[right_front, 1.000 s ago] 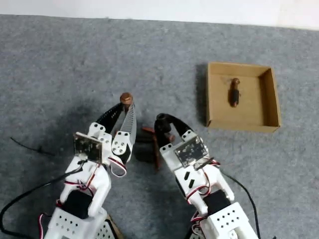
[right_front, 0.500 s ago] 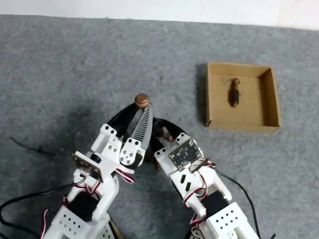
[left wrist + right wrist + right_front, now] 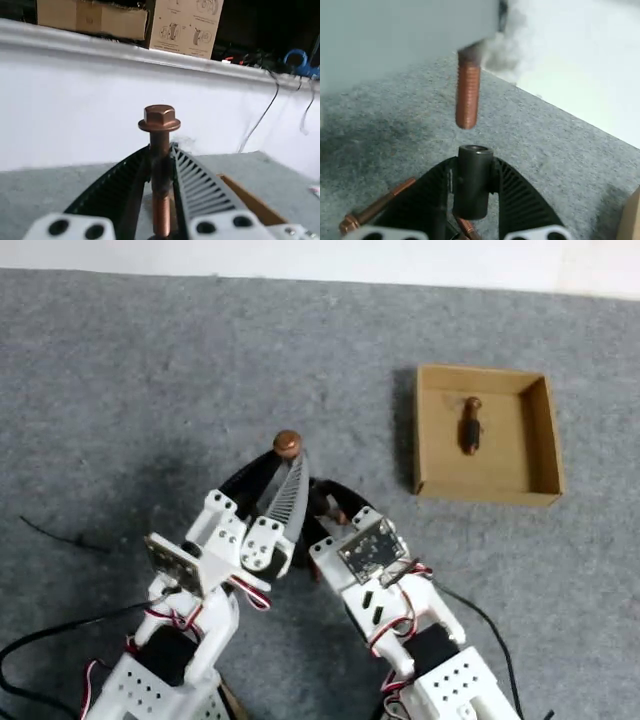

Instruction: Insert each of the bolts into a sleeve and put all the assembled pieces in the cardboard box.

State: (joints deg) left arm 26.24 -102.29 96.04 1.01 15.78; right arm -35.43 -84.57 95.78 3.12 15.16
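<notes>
My left gripper point(image 3: 161, 160) is shut on a copper bolt point(image 3: 160, 150), held upright with its hex head on top; from above, the bolt head point(image 3: 287, 443) shows between the arms. My right gripper point(image 3: 471, 182) is shut on a black sleeve point(image 3: 472, 177), upright with its bore facing up. The bolt's threaded end point(image 3: 468, 95) hangs just above the sleeve's opening without touching it. Two more copper bolts point(image 3: 375, 207) lie on the grey mat under the right gripper. The cardboard box point(image 3: 540, 455) at the right holds one assembled piece point(image 3: 470, 425).
Grey carpet point(image 3: 120, 390) covers the table. A thin black cable tie point(image 3: 55, 532) lies at the left. A white wall point(image 3: 75, 100) stands beyond the mat.
The left arm has swung right with the bolt, bringing it from beside the right gripper to directly over the sleeve. The right gripper shifted slightly nearer.
</notes>
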